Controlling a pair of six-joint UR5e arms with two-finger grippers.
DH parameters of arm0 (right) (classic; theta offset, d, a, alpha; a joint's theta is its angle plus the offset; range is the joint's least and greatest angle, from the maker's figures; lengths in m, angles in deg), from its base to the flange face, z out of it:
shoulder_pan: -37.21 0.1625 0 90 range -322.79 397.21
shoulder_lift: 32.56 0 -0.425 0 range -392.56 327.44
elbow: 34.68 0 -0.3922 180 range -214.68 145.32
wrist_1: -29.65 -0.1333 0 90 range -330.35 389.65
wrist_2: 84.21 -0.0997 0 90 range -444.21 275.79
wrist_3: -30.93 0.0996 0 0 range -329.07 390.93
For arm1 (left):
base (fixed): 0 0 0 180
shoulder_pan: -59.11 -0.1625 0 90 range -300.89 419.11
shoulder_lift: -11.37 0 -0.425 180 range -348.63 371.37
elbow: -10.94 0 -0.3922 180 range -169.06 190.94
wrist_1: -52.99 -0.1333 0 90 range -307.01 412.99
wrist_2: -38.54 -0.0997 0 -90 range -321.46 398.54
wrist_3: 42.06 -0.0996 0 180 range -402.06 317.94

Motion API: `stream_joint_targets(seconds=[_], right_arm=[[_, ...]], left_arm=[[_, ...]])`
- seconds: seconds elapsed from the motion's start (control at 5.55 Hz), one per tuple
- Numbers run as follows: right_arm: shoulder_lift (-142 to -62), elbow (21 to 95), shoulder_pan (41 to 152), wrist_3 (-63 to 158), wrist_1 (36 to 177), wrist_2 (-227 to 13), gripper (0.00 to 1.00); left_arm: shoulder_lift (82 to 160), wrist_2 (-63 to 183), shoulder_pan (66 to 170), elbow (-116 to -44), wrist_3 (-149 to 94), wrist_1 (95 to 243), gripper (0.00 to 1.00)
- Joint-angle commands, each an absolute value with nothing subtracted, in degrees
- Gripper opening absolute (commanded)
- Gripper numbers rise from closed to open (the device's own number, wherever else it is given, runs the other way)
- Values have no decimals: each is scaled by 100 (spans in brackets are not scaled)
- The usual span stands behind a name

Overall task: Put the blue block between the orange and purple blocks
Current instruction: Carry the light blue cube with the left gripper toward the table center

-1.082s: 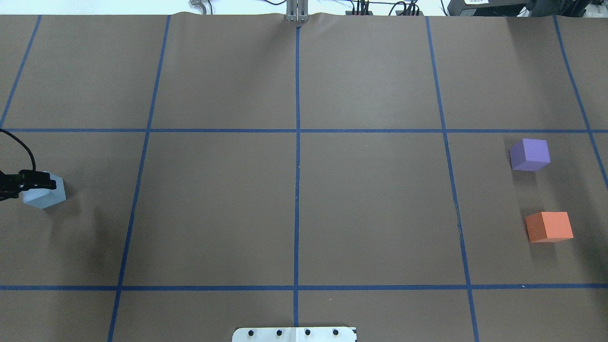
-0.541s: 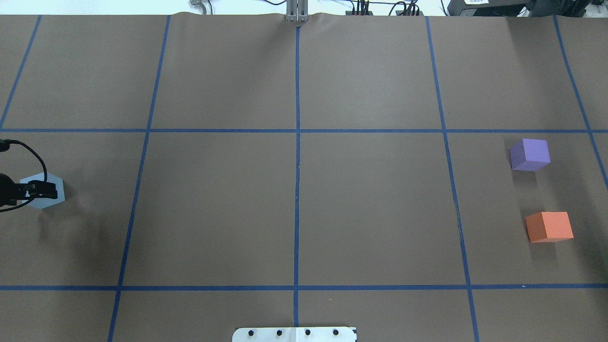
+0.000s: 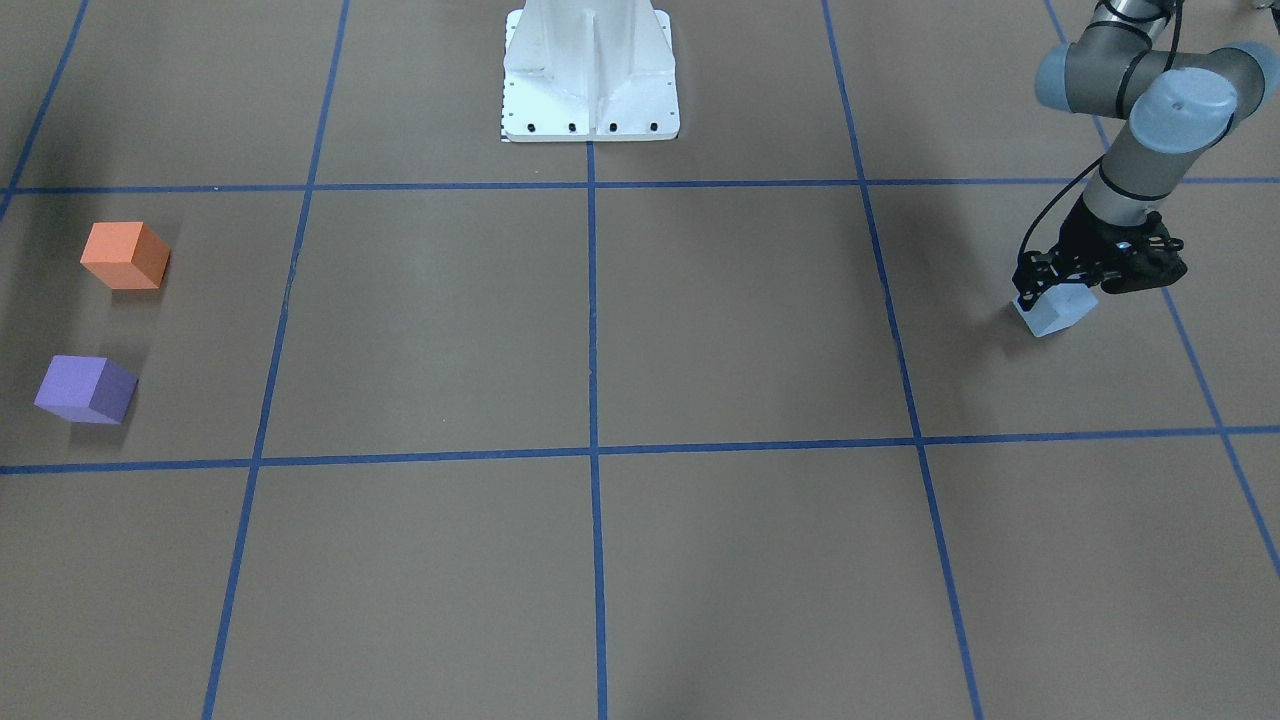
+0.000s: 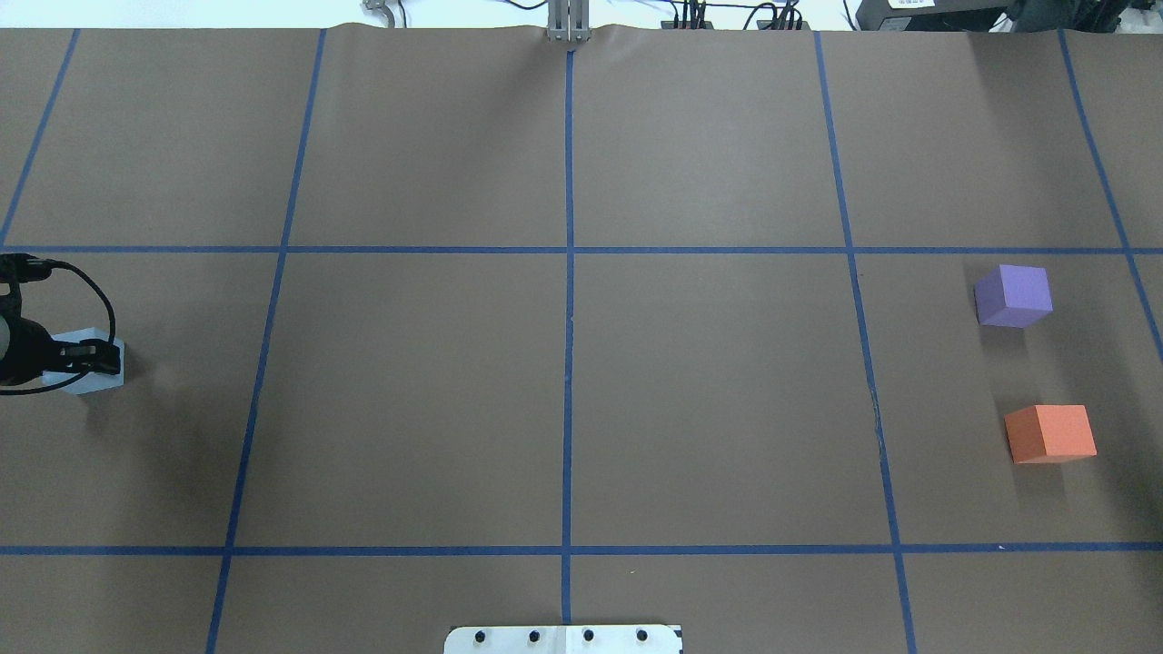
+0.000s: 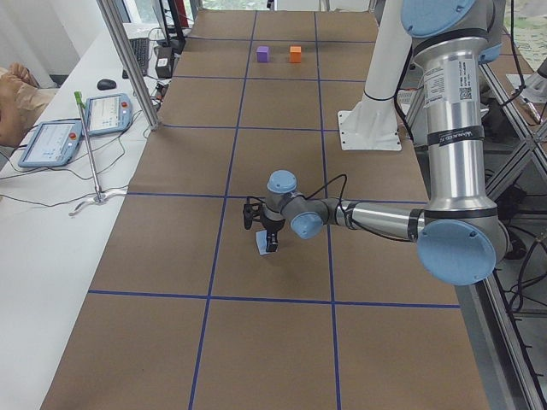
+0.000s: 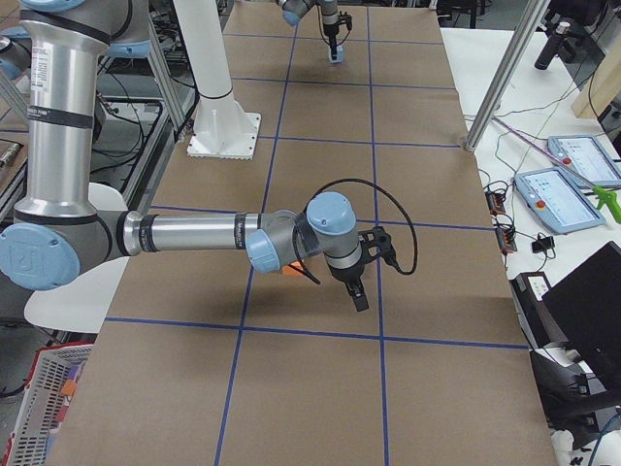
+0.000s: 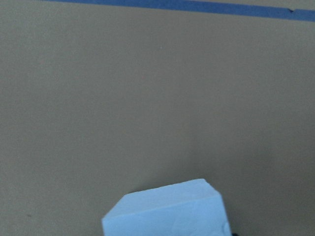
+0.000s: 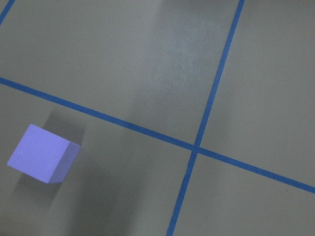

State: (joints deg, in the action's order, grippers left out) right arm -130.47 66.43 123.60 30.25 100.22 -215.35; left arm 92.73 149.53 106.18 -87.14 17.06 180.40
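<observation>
The light blue block (image 4: 95, 380) sits at the table's far left edge and also shows in the front view (image 3: 1058, 312). My left gripper (image 4: 94, 357) is on top of it, jaws closing around its upper part, with the block at or just above the paper. The left wrist view shows the block (image 7: 167, 211) close at the bottom edge. The purple block (image 4: 1013, 295) and the orange block (image 4: 1049, 434) stand at the far right with a gap between them. My right gripper (image 6: 357, 296) hovers near them. It is open.
Brown paper with a blue tape grid (image 4: 568, 363) covers the table. The robot's white base plate (image 4: 563, 640) is at the near edge. The right wrist view shows the purple block (image 8: 42, 153) beside a tape crossing. Tablets and cables lie on a side bench (image 5: 77, 128).
My left gripper has shifted slightly right over the blue block and its wrist has turned. The block looks about the same size in the overhead view. The purple and orange blocks have not moved.
</observation>
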Motion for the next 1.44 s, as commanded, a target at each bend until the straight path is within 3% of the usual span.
stream_joint_targets(seconds=[0.0, 0.18, 0.72, 1.26], right_arm=[[-13047, 6639, 12360, 3023, 10022, -21535, 100], [-13047, 6639, 12351, 3032, 10022, -21535, 100], [-13029, 6604, 12351, 3040, 10022, -21526, 100], [-13047, 6586, 12343, 3040, 10022, -21526, 100]], left_arm=[[9285, 14980, 10701, -8810, 1281, 18035, 0], [9424, 15024, 10788, -8872, 1270, 17991, 0], [12369, 15086, 10606, -8681, 1052, 15230, 0], [14457, 14920, 9483, -7382, 1138, 15117, 0]])
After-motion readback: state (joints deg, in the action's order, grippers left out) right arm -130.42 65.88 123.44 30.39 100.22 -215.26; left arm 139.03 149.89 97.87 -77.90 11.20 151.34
